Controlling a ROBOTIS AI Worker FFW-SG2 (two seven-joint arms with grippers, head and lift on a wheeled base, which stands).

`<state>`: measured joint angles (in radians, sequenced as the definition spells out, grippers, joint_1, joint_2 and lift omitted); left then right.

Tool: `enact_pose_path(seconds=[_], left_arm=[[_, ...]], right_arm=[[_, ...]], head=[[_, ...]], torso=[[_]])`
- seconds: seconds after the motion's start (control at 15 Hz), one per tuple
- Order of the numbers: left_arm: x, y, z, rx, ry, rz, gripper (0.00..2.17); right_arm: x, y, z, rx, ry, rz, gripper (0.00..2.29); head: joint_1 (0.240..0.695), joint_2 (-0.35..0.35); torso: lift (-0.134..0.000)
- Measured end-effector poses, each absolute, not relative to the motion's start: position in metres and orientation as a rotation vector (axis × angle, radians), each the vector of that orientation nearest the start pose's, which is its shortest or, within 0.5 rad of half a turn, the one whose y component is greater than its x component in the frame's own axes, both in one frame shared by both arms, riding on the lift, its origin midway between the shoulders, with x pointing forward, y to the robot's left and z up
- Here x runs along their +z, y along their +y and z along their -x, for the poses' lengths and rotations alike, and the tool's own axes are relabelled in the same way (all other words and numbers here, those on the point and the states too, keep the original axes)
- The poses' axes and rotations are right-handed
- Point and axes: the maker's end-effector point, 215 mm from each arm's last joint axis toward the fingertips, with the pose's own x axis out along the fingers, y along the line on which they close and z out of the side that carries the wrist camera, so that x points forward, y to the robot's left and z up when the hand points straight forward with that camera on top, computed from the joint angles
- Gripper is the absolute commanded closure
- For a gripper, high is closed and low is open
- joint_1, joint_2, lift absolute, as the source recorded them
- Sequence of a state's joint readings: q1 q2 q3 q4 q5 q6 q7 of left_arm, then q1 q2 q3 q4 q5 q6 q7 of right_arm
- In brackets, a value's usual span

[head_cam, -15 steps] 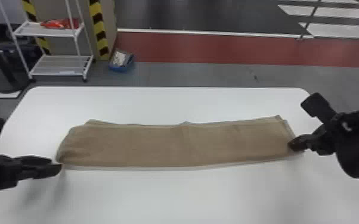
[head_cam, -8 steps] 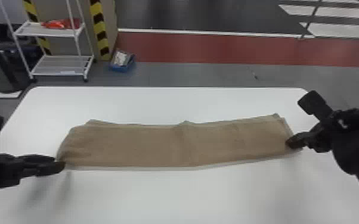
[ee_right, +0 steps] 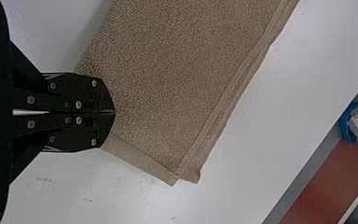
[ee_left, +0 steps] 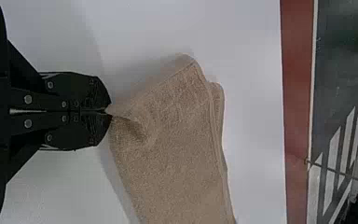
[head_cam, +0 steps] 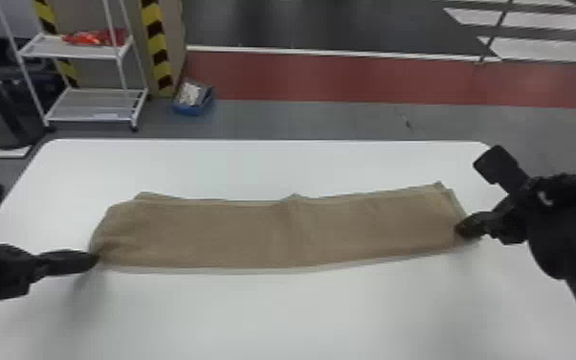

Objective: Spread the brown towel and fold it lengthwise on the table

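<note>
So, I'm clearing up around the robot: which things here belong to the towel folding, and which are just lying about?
For the job:
- brown towel
- white table
- left tool and right tool, each at a near corner of the towel

Just about:
- blue bin on the floor
- white rack
- red thing on its upper shelf

The brown towel (head_cam: 253, 234) is rough, matt cloth; the table (head_cam: 301, 316) looks smooth, faintly glossy.

Room to pass over white table (head_cam: 277, 316), near side and far side of brown towel (head_cam: 253, 234); left gripper (head_cam: 94, 260) and right gripper (head_cam: 463, 230) block towel's near corners.
</note>
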<state>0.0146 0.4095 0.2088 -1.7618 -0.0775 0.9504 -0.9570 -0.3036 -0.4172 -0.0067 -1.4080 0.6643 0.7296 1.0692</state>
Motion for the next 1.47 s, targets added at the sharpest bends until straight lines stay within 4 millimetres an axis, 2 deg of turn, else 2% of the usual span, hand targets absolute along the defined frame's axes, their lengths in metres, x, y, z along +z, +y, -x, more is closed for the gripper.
enact_pose_path(seconds=[0.2,0.33,0.53,0.67,0.8,1.07,1.27,1.47], left_arm=[[-0.427,0.346,-0.469,-0.598,0.783,-0.022,1.6],[-0.399,0.338,-0.473,-0.724,0.7,-0.112,1.6],[-0.376,0.324,-0.467,-0.886,0.632,-0.281,1.6],[-0.376,0.314,-0.457,-0.994,0.626,-0.402,1.6],[-0.385,0.309,-0.446,-1.093,0.636,-0.549,1.6],[-0.403,0.316,-0.439,-1.167,0.689,-0.707,1.6],[-0.399,0.324,-0.438,-1.207,0.73,-0.743,1.6],[-0.394,0.336,-0.445,-1.201,0.759,-0.774,1.6]], right_arm=[[-0.448,-0.419,-0.551,0.427,0.958,0.542,1.48],[-0.448,-0.421,-0.552,0.42,0.956,0.549,1.48],[-0.447,-0.422,-0.553,0.418,0.957,0.564,1.48],[-0.447,-0.425,-0.553,0.414,0.961,0.58,1.48],[-0.446,-0.43,-0.552,0.406,0.966,0.592,1.48],[-0.444,-0.439,-0.551,0.398,0.973,0.608,1.48],[-0.444,-0.443,-0.551,0.395,0.975,0.619,1.48],[-0.444,-0.445,-0.55,0.394,0.977,0.64,1.48]], head=[[0.695,-0.078],[0.695,-0.087],[0.695,-0.106],[0.695,-0.12],[0.695,-0.133],[0.695,-0.138],[0.695,-0.134],[0.695,-0.125]], torso=[[-0.124],[-0.124],[-0.124],[-0.124],[-0.124],[-0.124],[-0.124],[-0.124]])
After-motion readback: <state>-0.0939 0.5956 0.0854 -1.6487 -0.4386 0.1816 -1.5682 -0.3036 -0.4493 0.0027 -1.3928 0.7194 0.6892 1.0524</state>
